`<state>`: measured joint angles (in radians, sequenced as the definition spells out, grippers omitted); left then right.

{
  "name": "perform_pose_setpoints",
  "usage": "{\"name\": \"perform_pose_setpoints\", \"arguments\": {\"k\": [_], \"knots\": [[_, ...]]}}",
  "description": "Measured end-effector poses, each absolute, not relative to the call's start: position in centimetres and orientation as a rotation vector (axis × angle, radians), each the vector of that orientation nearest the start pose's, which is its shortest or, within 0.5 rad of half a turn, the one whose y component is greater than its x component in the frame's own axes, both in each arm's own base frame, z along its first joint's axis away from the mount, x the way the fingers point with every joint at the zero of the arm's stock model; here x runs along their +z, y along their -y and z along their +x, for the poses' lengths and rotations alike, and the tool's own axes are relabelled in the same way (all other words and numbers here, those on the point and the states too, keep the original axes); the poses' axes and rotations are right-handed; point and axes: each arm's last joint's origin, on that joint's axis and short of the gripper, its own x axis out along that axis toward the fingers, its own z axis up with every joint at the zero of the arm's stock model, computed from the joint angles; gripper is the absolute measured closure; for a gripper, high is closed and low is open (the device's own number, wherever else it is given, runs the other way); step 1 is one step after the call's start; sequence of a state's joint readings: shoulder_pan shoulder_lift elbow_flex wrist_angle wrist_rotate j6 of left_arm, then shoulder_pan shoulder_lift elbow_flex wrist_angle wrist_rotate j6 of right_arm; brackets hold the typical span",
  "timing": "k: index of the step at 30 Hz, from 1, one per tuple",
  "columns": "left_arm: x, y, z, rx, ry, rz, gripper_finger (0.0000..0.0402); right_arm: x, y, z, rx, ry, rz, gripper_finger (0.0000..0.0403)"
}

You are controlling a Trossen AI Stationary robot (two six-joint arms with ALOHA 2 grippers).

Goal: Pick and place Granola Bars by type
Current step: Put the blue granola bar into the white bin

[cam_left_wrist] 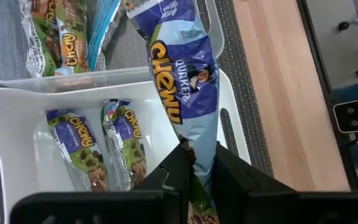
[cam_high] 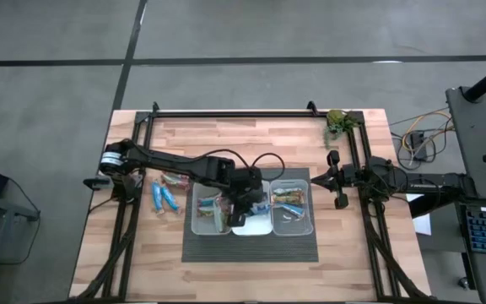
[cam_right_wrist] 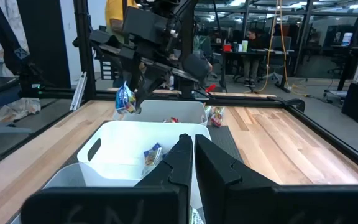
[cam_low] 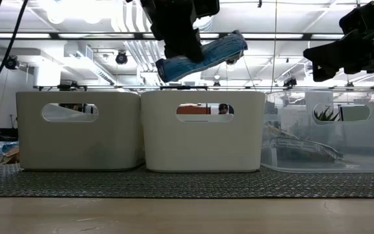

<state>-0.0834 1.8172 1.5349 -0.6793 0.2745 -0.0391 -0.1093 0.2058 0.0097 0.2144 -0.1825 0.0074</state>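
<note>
Fingertips of the left gripper (cam_left_wrist: pixel 199 163) are pinched on one end of a blue Quaker Chewy bar (cam_left_wrist: pixel 182 81), whose free end sticks out past them. In the low view that bar (cam_low: pixel 203 56) hangs tilted in the air above the middle bin (cam_low: pixel 203 133), clear of its rim. From the left wrist the middle bin's white wall (cam_left_wrist: pixel 232 124) lies directly under the held bar, with two green-and-blue Chewy bars (cam_left_wrist: pixel 101 149) already flat on its floor.

Beyond that, the neighbouring clear bin (cam_left_wrist: pixel 36 81) holds more wrapped bars, some green-labelled and one blue-edged. The high view shows three bins side by side on a dark ribbed mat (cam_high: pixel 251 247): the left-hand bin (cam_high: pixel 210 211) holds a heap of mixed wrappers, the right-hand bin (cam_high: pixel 292 203) holds several bars as well. A small cluster of loose bars (cam_high: pixel 165 196), blue and tan, lies on the wooden table (cam_high: pixel 226 135) just beside the mat's left edge.

The right gripper (cam_right_wrist: pixel 188 155) hangs with its fingers pressed together and nothing between them, parked at the right side of the table near a green plant-like object (cam_high: pixel 337 123).

Judging from this, sorting looks well under way: each bin has contents, one bar is mid-delivery, and the loose cluster remains to be placed. Whether every binned bar matches its neighbours cannot be told.
</note>
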Motion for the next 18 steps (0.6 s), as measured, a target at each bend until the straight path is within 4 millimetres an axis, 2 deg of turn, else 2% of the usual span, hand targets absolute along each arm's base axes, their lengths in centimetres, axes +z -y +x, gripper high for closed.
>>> {"name": "perform_pose_setpoints", "arguments": {"k": [8, 18], "knots": [[26.7, 4.1, 39.4, -0.313, -0.928, -0.124, 0.0369, 17.0, 0.7, 11.0, 0.073, 0.018, 0.004, 0.0394], [24.5, 4.1, 39.9, -0.297, -0.985, -0.152, 0.0369, 17.0, 0.7, 11.0, 0.073, 0.018, 0.004, 0.0394]]}}
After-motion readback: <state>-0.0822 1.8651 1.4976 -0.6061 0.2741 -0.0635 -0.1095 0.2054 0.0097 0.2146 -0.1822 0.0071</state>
